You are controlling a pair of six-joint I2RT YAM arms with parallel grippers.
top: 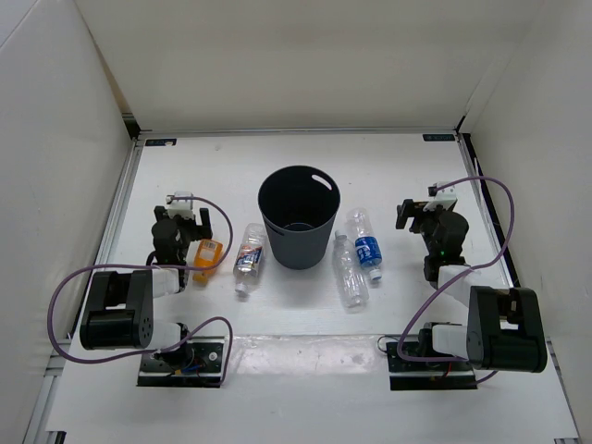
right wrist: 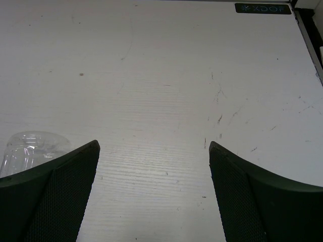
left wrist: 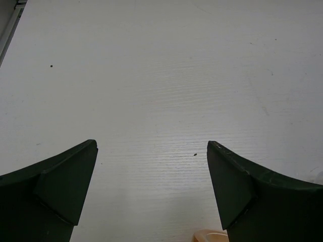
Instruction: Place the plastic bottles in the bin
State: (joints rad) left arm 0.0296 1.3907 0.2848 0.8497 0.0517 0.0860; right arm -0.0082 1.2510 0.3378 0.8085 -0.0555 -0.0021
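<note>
From the top camera I see the dark grey round plastic bin (top: pixel 299 242) standing upright in the middle of the white table (top: pixel 231 166), open mouth up. All four bottles lie on the table outside it. The small orange plastic bottle (top: pixel 207 256) is off to the bin's left, just beside the left gripper (top: pixel 174 231). The clear bottle with the multicoloured label (top: pixel 249 259) lies between the orange one and the bin. On the bin's right, the clear bottle with the blue label (top: pixel 366 242) lies close to the wall, and the plain clear bottle (top: pixel 350 276) lies beside it, nearer the arms. The right gripper (top: pixel 433 229) hangs further right, apart from both.

In the left wrist camera, the left gripper (left wrist: pixel 151 186) has its fingers (left wrist: pixel 60 186) spread wide over bare table, gripping nothing; a sliver of the orange bottle (left wrist: pixel 209 236) peeks in at the bottom edge.

In the right wrist camera, the right gripper (right wrist: pixel 154 191) is likewise spread and empty. One end of a clear bottle (right wrist: pixel 30 146) shows at the left; I cannot tell which one. A dark sticker (right wrist: pixel 262 8) sits at the far corner
</note>
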